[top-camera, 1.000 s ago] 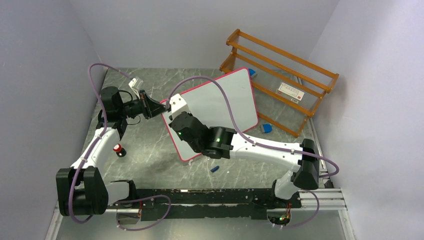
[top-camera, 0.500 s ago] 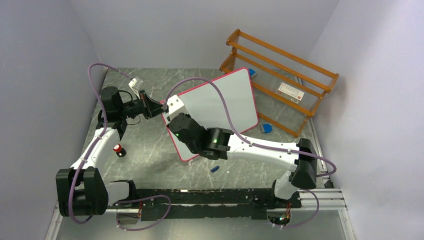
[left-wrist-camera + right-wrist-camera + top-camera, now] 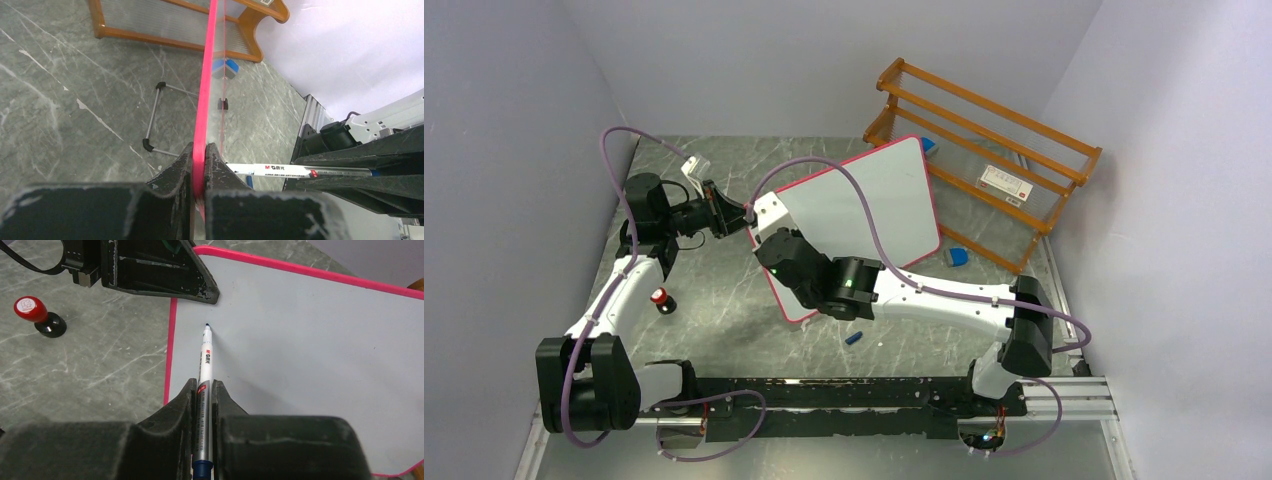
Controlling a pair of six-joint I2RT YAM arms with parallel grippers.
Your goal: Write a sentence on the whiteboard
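The whiteboard point(image 3: 864, 205) is white with a pink-red rim and stands tilted on the marble table. Its face point(image 3: 310, 355) is blank; no sentence shows on it. My left gripper point(image 3: 736, 215) is shut on the board's left rim, seen edge-on in the left wrist view point(image 3: 206, 95). My right gripper point(image 3: 202, 390) is shut on a white-and-silver marker point(image 3: 205, 365). The marker's blue tip points at the board's upper left part, just below the left gripper's fingers point(image 3: 165, 270). I cannot tell whether the tip touches. The marker also shows in the left wrist view point(image 3: 280, 170).
An orange wooden rack point(image 3: 984, 140) stands behind the board at the back right. A red stamp point(image 3: 660, 298) stands at the left, also in the right wrist view point(image 3: 35, 315). A blue marker cap point(image 3: 854, 338) lies near the front. A blue object point(image 3: 957, 256) lies by the rack.
My right arm has moved left and a little down along the board, bringing the marker nearer the left gripper. The left arm and board have not moved.
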